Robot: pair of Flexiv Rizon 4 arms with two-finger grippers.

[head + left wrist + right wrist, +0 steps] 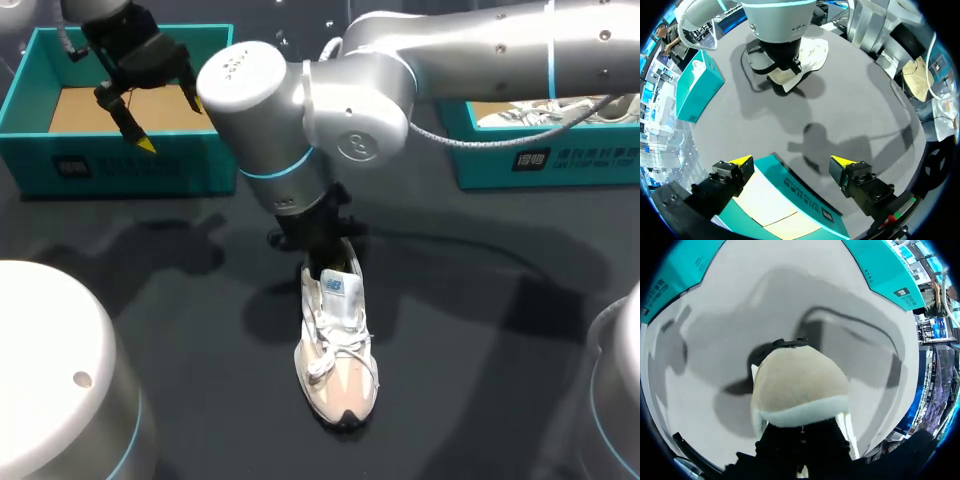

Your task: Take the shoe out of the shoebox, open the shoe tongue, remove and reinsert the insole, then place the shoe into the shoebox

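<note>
A beige and white shoe (340, 345) lies on the dark table, toe toward the front edge. My right arm reaches in past the middle, and its gripper (323, 252) stands at the shoe's heel opening, shut, fingertips hidden there. What they pinch, if anything, I cannot tell. The right wrist view shows the rounded heel (800, 387) close ahead of the gripper. My left gripper (166, 120) hangs open and empty over the left teal shoebox (120, 165), whose cardboard floor is bare. In the left wrist view the yellow tips (791, 162) stand wide apart above that box (807, 199), the shoe (807, 55) far ahead.
A second teal shoebox (545, 160) at the back right holds another light shoe (560, 108). White round arm bases stand at the front left (50, 370) and front right (620, 400). Dark table surface lies bare around the shoe.
</note>
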